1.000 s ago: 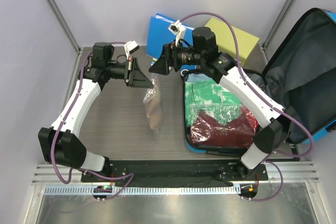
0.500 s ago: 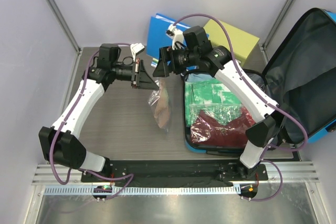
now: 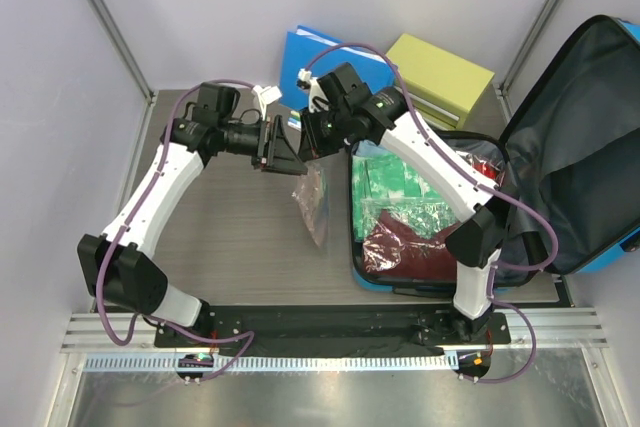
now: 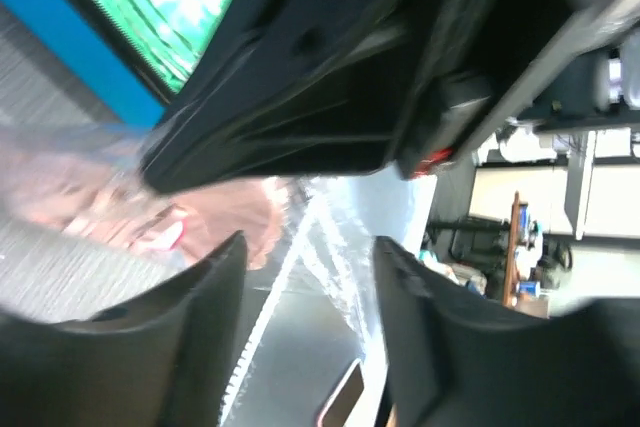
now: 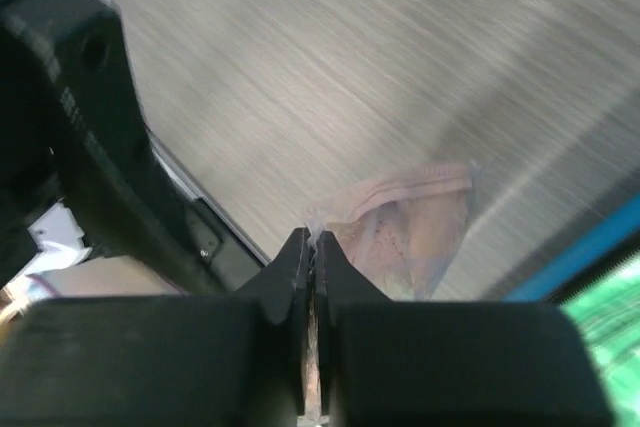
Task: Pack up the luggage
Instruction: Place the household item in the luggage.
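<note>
Top cam: left tool (image 3: 284, 154) and right tool (image 3: 311, 137) sit nose to nose over the table (image 3: 220, 227). A clear bag (image 3: 315, 199) w/ reddish stuff dangles under them.

Right wrist cam shows what top can't: right tool (image 5: 312, 239) is pressed together, pinching the bag's (image 5: 410, 237) thin top edge.

Left wrist cam: left tool (image 4: 310, 247) is spread, fingers (image 4: 200, 347) apart, w/ clear plastic showing thru the gap. The right tool's black body fills the upper frame.

Room to move: bare table below the tools and out on the left tool's side. A blue folder (image 3: 300, 52) and yellow-green box (image 3: 440, 72) sit beyond both tools at the back.

Luggage (image 3: 370, 281) lies open beside the right tool, under its arm, w/ the near rim close to the hanging bag. Its lid (image 3: 580, 127) stands further out, and green and dark-red packs lie inside.
</note>
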Robot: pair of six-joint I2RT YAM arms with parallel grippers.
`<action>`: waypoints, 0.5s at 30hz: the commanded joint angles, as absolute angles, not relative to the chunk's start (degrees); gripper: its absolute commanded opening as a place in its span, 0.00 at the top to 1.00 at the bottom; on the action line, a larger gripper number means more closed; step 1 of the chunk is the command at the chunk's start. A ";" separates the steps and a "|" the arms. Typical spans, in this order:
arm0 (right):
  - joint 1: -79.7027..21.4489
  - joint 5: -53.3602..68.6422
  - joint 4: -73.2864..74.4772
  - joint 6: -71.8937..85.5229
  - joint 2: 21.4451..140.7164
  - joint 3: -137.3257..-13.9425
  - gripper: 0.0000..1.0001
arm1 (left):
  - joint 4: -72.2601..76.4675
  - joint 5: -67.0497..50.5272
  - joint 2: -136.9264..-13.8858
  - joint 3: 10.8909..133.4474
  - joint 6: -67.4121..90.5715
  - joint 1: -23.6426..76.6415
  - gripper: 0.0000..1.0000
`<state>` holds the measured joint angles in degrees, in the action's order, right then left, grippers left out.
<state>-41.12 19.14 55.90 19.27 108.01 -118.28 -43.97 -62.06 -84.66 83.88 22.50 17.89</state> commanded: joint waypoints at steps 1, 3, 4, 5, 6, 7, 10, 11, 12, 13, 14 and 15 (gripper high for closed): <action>-39.65 12.14 58.54 20.48 105.21 -122.61 0.99 | -45.97 -56.87 -85.17 85.96 21.44 18.02 0.39; -38.07 11.08 58.62 20.65 103.89 -123.66 0.99 | -45.44 -56.34 -85.60 86.04 21.18 17.84 0.21; -36.23 11.07 58.80 20.57 102.67 -124.36 0.99 | -45.27 -56.08 -85.87 86.13 21.01 17.75 0.19; -35.08 11.07 59.15 20.31 102.05 -125.93 0.99 | -45.35 -55.90 -86.30 86.39 20.83 17.58 0.15; -34.02 11.16 59.50 19.87 101.43 -126.99 0.99 | -45.26 -56.07 -86.48 86.48 20.48 16.71 0.13; -33.06 11.08 60.29 18.38 100.82 -128.22 0.99 | -45.26 -56.16 -86.75 86.57 20.39 16.09 0.11; -28.93 8.80 65.46 14.70 98.97 -133.58 0.99 | -43.51 -57.74 -87.19 85.61 20.65 12.84 0.07; -27.35 7.57 69.22 13.72 98.18 -136.12 0.99 | -41.50 -58.27 -87.45 84.30 21.18 11.96 0.07; -26.64 6.43 71.17 12.58 97.65 -137.10 0.99 | -41.05 -59.32 -87.89 83.85 21.53 10.21 0.07; -26.11 5.02 73.11 11.52 97.04 -137.89 0.99 | -40.70 -59.85 -88.33 83.59 21.45 9.50 0.07; -25.67 1.79 76.52 9.43 96.25 -138.60 0.99 | -40.87 -60.03 -88.85 83.58 21.18 8.97 0.07; -25.14 0.19 77.86 8.88 94.50 -138.60 0.99 | -41.04 -60.03 -89.73 83.76 20.83 8.27 0.07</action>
